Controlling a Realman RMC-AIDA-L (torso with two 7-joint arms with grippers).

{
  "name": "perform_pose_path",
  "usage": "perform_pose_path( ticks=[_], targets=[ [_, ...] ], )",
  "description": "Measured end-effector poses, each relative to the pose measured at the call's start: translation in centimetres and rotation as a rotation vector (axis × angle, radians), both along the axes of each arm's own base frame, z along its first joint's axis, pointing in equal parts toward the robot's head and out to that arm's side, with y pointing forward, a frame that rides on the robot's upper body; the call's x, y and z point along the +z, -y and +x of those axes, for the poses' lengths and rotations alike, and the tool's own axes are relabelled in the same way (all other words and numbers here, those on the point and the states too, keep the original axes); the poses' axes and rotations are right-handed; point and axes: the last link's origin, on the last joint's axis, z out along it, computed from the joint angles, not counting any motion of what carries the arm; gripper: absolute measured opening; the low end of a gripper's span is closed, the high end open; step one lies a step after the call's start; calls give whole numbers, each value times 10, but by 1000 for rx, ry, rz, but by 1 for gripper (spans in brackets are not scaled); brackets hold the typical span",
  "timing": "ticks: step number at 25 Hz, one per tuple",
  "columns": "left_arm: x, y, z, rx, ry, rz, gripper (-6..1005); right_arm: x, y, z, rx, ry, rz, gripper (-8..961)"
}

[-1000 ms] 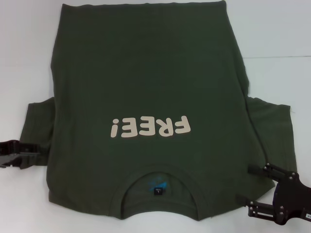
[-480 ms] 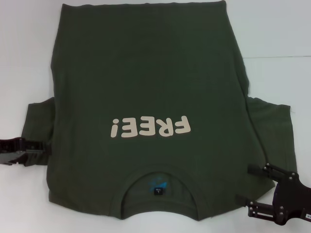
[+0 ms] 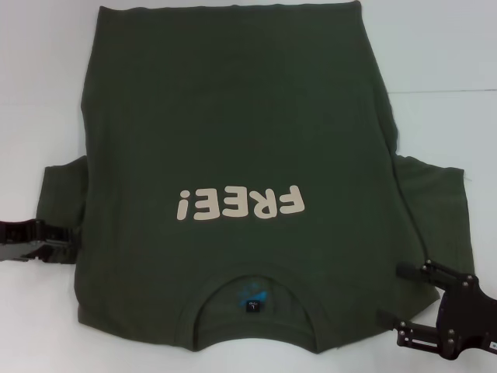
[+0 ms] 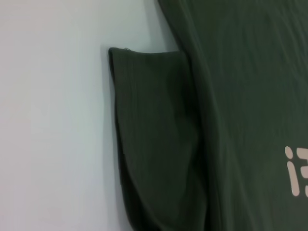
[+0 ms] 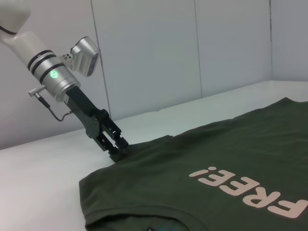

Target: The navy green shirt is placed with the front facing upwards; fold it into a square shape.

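Note:
The navy green shirt (image 3: 233, 116) lies flat, front up, with its cream "FREE!" lettering (image 3: 239, 204) and its collar (image 3: 252, 299) towards me. My left gripper (image 3: 68, 242) is open over the shirt's left sleeve (image 3: 62, 194), low on the table, its tips near the shirt's body. The right wrist view shows it (image 5: 117, 148) touching that sleeve. The left wrist view shows the sleeve (image 4: 154, 120) lying flat. My right gripper (image 3: 390, 292) is open beside the shirt's near right corner, below the right sleeve (image 3: 439, 202).
The shirt lies on a white table (image 3: 435, 62) with bare surface on both sides of it. A pale panelled wall (image 5: 192, 48) stands behind the table on the left arm's side.
My left gripper has slid to the right, further in over the left sleeve. The right gripper and the shirt have not moved.

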Motion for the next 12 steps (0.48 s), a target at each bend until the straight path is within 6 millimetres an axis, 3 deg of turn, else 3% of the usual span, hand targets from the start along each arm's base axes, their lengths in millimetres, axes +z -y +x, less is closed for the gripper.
perform_pose_path(
  ticks=[5, 12],
  targets=[
    [-4, 0, 2, -14, -25, -31, 672, 0, 0, 0, 3, 0, 1, 883],
    [-4, -2, 4, -24, -29, -30, 366, 2, -1, -2, 8, -8, 4, 884]
  ],
)
